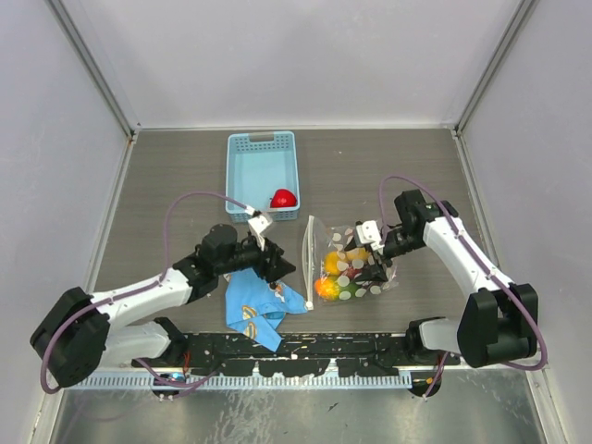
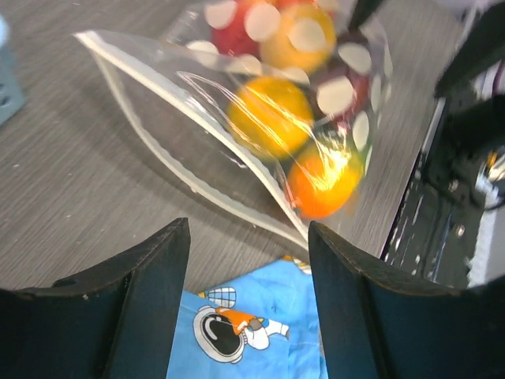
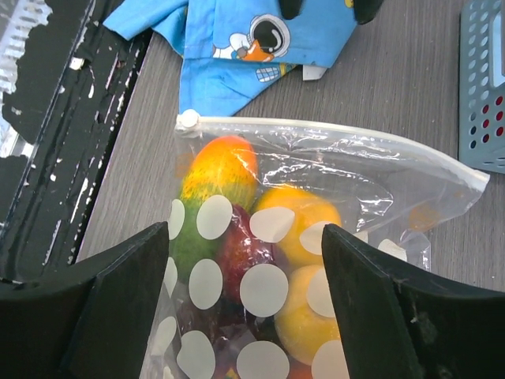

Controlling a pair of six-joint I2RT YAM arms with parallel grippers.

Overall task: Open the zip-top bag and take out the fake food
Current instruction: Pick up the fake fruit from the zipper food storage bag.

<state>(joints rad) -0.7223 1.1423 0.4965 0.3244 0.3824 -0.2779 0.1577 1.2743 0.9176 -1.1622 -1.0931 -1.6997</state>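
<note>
The zip-top bag (image 1: pixel 350 266) lies right of centre, clear with white dots, its white zip strip (image 1: pixel 309 261) facing left. Fake food (image 1: pixel 329 277) fills it: orange, yellow, red, green and dark pieces. One red piece (image 1: pixel 283 198) sits in the blue basket. My left gripper (image 1: pixel 279 268) is open just left of the strip, above the blue cloth (image 2: pixel 252 332). In its wrist view the bag (image 2: pixel 197 118) lies ahead, and the strip's two edges look parted. My right gripper (image 3: pixel 245 237) is open, its fingers astride the bag's filled part (image 3: pixel 264 288).
A light blue slotted basket (image 1: pixel 242 176) stands behind the bag, left of centre. The blue cartoon-print cloth (image 1: pixel 259 310) lies crumpled near the front edge, between the arms. The black rail (image 1: pixel 296 347) of the arm bases runs along the near edge.
</note>
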